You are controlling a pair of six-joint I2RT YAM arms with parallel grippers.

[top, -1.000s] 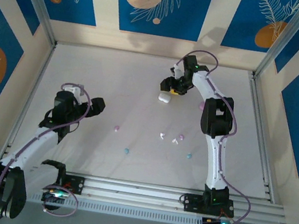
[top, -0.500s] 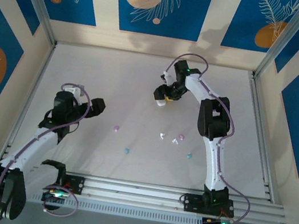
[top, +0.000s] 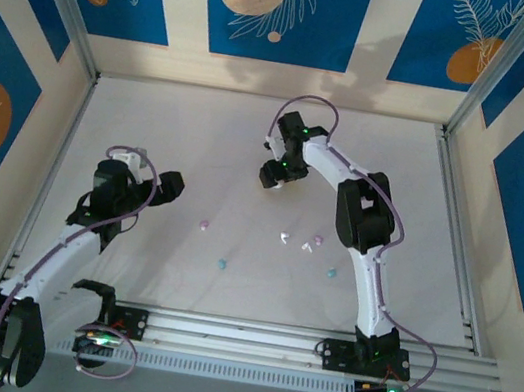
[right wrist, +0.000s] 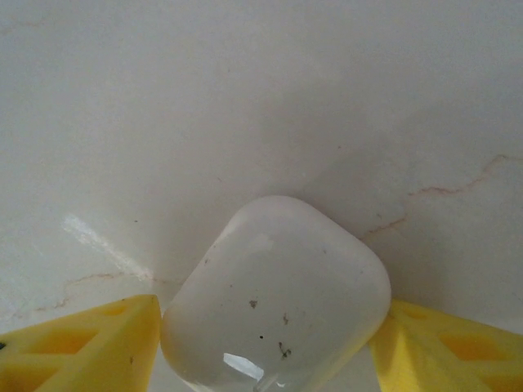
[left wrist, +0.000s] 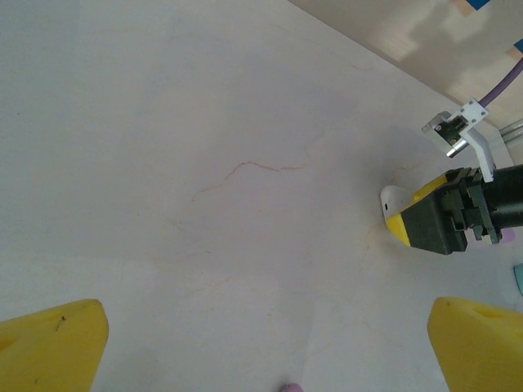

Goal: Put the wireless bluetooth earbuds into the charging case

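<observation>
The charging case point(right wrist: 278, 286), white and rounded with a few dark specks, sits between the part-open yellow fingers point(right wrist: 90, 343) of the right gripper point(top: 272, 174), not yet gripped. Whether it rests on the table or is lifted clear I cannot tell. In the top view this gripper lies just past mid-table, at 12 o'clock from the loose earbuds point(top: 306, 247). The left wrist view shows a white corner of the case poking out beside the black and yellow gripper.

The earbuds lie scattered on the near half of the table. Two white earbuds point(top: 283, 236) lie close together, with the right pink earbud point(top: 317, 237) just at their 2 o'clock and the right teal earbud point(top: 331, 271) at their 4 o'clock. The left pink earbud point(top: 203, 225) lies apart at 9 o'clock, and the left teal earbud point(top: 222, 263) lies at 7 o'clock.

The left gripper point(left wrist: 261, 347) is spread wide with nothing between its fingers, over bare table at 9 o'clock of the cluster.

The table point(top: 202, 135) is matt white with faint reddish hairline veins. Beige walls point(top: 185, 0) with blue panels, orange discs and white leaf outlines close it in on three sides, with metal posts point(top: 66, 9) at the far corners and a metal rail point(top: 248, 331) along the near edge. Open surface lies at 10 to 11 o'clock and along the 3 o'clock side
</observation>
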